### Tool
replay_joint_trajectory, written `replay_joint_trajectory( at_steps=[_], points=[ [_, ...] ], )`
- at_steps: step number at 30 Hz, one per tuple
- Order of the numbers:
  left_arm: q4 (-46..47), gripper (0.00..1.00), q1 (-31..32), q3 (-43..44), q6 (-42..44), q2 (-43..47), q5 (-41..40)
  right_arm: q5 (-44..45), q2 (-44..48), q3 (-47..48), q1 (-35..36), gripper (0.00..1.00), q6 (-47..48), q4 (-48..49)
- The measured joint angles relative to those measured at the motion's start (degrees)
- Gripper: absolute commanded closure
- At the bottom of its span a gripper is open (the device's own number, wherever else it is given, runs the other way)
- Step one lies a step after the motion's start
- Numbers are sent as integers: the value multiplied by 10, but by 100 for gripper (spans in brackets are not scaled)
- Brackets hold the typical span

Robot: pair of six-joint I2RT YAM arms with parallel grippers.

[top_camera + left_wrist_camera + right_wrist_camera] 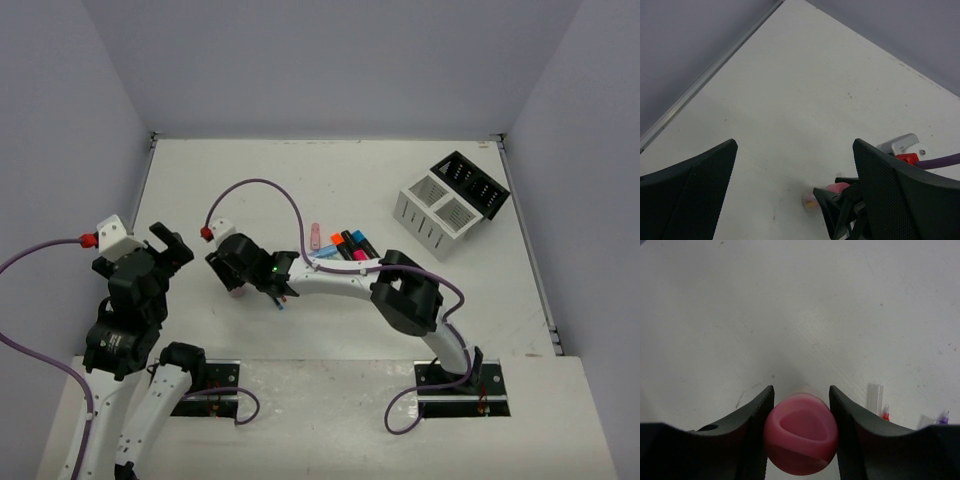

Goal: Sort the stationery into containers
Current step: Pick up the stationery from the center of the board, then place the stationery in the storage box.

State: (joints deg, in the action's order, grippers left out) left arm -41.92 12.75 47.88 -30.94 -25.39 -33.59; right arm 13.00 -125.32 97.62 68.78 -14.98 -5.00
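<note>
A stubby pink cylinder (801, 437) stands on the table between the fingers of my right gripper (801, 390), and both pads touch its sides. In the left wrist view the same pink cylinder (837, 188) shows beside the right gripper's black fingers (835, 212). From above, the right gripper (238, 285) is low at the table's centre left. My left gripper (170, 245) hovers open and holds nothing. Several highlighters (350, 245) lie in the middle. The white container (437, 215) and black container (475, 185) stand at the back right.
A small pale pink stick (315, 236) lies next to the highlighters. Thin pens with a red tip (885, 415) and a purple tip (942, 416) lie just right of the right gripper. The right arm's forearm (330, 278) stretches across the table's middle. Grey walls enclose three sides.
</note>
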Motion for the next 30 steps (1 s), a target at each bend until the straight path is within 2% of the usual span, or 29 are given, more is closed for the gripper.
replay_joint_trajectory(
  at_steps=[1,2,3,9,13,16,19,22,25,30],
  points=[
    [1,0,0,0,0,0,1,2,0,0,1,90,-1,0],
    [3,0,0,0,0,0,1,3,0,0,2,98,0,0],
    [4,0,0,0,0,0,1,4,0,-1,3,100,0,1],
    [7,0,0,-3,0,0,1,-5,31,-29,6,100,5,3],
    [7,0,0,-6,0,1,1,11,134,-77,-1,100,24,-12],
    [7,0,0,-6,0,1,1,25,258,-110,-43,100,37,-16],
    [7,0,0,-6,0,1,2,64,358,-113,-163,100,47,-5],
    [7,0,0,-7,0,2,4,146,394,-103,-325,100,65,6],
    [7,0,0,-9,0,1,8,210,371,-94,-447,100,77,2],
    [12,0,1,-9,2,-2,22,230,292,-93,-544,100,85,-18]
  ],
)
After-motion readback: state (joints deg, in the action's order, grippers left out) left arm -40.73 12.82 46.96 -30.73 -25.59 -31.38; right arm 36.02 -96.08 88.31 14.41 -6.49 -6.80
